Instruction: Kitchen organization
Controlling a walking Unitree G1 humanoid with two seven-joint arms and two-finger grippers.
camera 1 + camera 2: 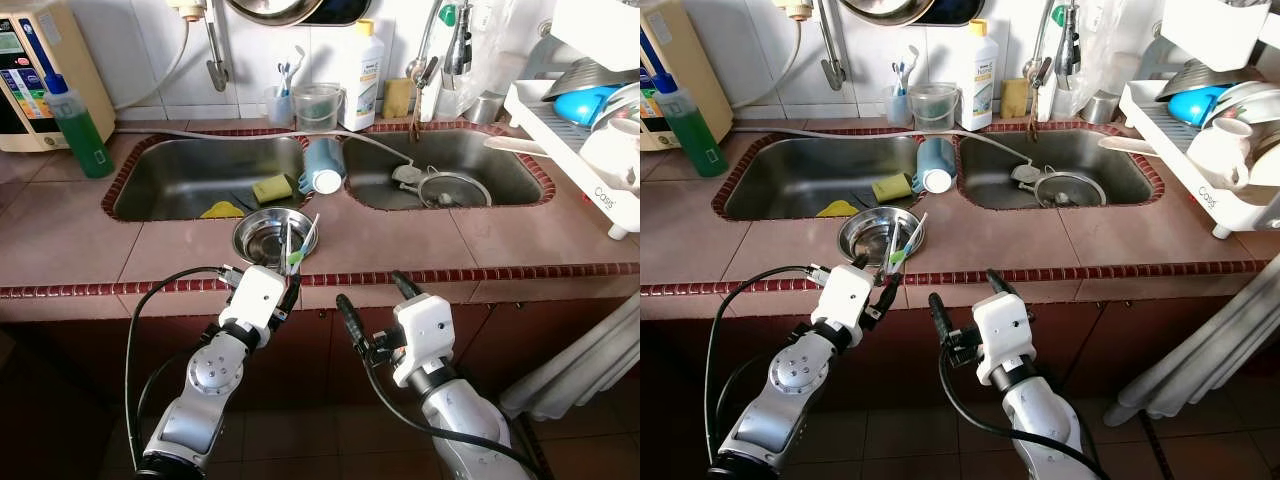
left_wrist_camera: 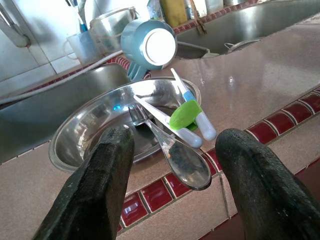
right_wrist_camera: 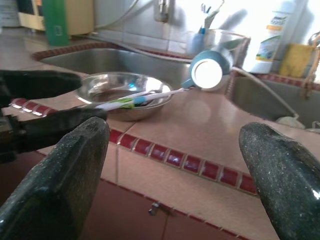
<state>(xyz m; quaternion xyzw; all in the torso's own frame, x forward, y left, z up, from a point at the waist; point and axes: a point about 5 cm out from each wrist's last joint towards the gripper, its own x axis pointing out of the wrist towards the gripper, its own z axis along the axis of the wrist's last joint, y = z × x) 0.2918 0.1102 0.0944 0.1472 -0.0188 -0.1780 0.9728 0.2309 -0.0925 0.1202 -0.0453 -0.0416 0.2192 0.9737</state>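
Observation:
A steel bowl stands on the tiled counter just before the left sink. In it lie a metal spoon and two white utensils with green and blue parts, their ends sticking out over the rim toward me. My left gripper is open at the counter's front edge. Its fingers stand on either side of the spoon's bowl without touching it. My right gripper is open too, off to the right, in front of the counter edge. A blue mug lies on its side on the divider between the sinks.
A yellow sponge and a yellow cloth lie in the left sink, a strainer in the right one. A green soap bottle stands at the left, a white detergent bottle at the back, a dish rack at the right.

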